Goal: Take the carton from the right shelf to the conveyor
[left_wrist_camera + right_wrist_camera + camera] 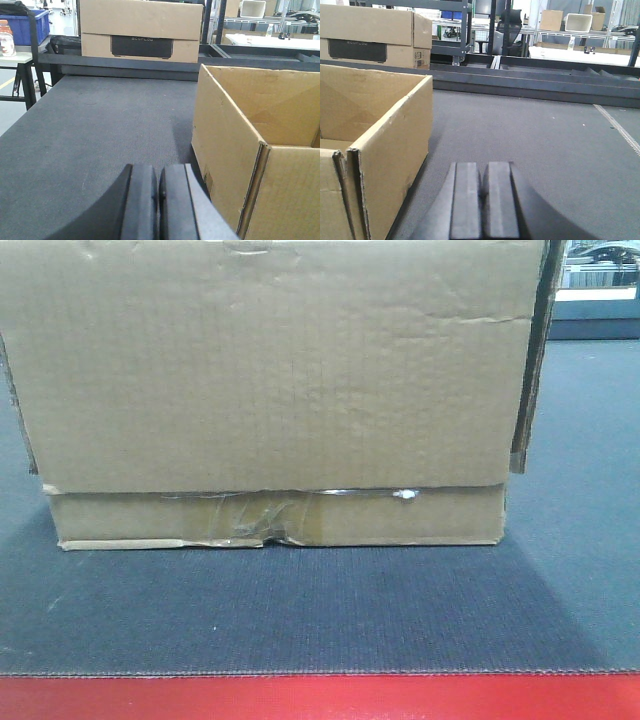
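The carton [270, 390], plain brown with wrinkled tape on its lower seam, stands on the dark ribbed conveyor [300, 610] just behind the red edge strip [320, 698]. Its top is open. In the left wrist view the carton [260, 150] rises at the right, and my left gripper [159, 175] hangs shut and empty over the belt just left of its wall. In the right wrist view the carton [375, 145] stands at the left. There my right gripper [482, 175] is shut on nothing, a little to the right of the box. The right shelf is out of view.
A second brown box with a black label [141, 30] sits beyond the belt's far black rail [125, 62]. At the far left a blue bin [30, 25] and a bottle [6, 37] stand on a side table. White tables with items [580, 52] lie behind.
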Tool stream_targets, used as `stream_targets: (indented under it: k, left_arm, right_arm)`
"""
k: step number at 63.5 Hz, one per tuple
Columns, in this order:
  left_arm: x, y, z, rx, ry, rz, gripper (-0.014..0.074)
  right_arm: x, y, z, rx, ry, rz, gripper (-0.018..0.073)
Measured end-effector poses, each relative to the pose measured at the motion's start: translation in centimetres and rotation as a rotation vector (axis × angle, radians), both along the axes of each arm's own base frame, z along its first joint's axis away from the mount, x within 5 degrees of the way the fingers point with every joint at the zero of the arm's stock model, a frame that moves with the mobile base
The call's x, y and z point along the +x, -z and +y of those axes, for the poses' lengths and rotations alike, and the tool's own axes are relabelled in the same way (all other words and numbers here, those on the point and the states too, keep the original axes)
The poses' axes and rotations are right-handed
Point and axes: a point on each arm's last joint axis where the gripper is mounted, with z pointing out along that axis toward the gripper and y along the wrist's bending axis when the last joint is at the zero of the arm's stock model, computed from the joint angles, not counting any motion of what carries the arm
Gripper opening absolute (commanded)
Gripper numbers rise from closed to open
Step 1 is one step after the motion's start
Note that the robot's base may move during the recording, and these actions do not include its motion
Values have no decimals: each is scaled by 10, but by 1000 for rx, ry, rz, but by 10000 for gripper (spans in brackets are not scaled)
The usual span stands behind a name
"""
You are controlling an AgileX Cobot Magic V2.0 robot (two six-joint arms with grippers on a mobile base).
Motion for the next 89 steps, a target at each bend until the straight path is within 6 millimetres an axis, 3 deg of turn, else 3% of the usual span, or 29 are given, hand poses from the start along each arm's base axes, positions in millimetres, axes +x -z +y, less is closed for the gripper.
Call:
stream_targets:
  k: [10, 18, 36, 41, 89]
  left_arm:
    - [0, 5, -2, 34, 0, 14, 15]
    - [1, 21, -2, 41, -27, -11, 15]
    - [3, 90, -2, 37, -42, -85, 15]
    - [5, 101, -2, 24, -40, -80, 15]
    - [5, 104, -2, 16, -39, -75, 15]
  right_arm:
    - [0, 0, 0, -2, 1, 0, -69]
    - [0, 0, 0, -2, 1, 0, -69]
    - [0, 0, 0, -2, 1, 0, -69]
    - [0, 0, 0, -1, 1, -2, -69]
    - [0, 0, 0, -1, 1, -4, -69]
